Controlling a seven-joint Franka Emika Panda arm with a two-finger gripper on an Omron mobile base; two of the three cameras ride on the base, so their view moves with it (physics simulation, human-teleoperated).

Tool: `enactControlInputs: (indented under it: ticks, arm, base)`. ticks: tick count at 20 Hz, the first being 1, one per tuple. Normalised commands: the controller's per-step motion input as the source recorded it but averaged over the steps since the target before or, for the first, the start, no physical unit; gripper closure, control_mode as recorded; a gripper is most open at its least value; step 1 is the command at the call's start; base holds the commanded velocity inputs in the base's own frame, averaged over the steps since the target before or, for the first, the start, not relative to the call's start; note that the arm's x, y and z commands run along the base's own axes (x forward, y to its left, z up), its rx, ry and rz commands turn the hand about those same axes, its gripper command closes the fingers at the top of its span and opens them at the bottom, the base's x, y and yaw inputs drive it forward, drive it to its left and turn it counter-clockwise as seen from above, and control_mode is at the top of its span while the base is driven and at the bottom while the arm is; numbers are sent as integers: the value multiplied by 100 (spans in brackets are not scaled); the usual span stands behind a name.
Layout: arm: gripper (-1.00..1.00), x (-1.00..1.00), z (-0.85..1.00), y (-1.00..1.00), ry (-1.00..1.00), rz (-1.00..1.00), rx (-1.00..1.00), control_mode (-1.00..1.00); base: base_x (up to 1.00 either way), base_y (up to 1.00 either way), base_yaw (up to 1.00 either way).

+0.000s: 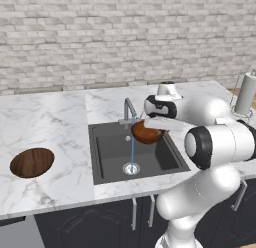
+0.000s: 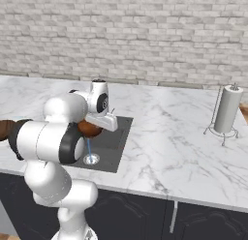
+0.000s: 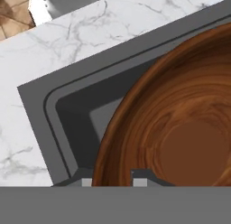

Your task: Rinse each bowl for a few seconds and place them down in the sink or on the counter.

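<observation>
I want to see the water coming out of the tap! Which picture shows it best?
The left base view: the thin blue water stream runs from the faucet past the held bowl to the drain. The right base view shows just its lower part below the bowl; the arm hides the rest.

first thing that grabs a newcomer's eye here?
The white arm's gripper holding a shallow dark brown wooden bowl by its rim over the square dark grey sink, under the slim steel faucet with a thin blue stream running to the drain. Next, the matching second bowl sitting alone on the white marble counter, left of the sink.
</observation>
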Motion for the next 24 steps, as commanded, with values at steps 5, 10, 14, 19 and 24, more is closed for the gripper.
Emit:
enactControlInputs:
  ticks: [5, 10, 14, 19, 24]
  arm:
    - [100, 25, -13, 2, 0, 7, 1, -100]
    - [100, 20, -10, 0, 0, 7, 2, -100]
    - [100, 18, -8, 0, 0, 7, 4, -100]
    - [100, 15, -5, 0, -1, 6, 6, -100]
    - [100, 19, -6, 17, -4, 1, 8, -100]
  base:
    - [0, 0, 0]
    - [0, 0, 0]
    - [0, 0, 0]
    - [0, 0, 0]
    - [0, 0, 0]
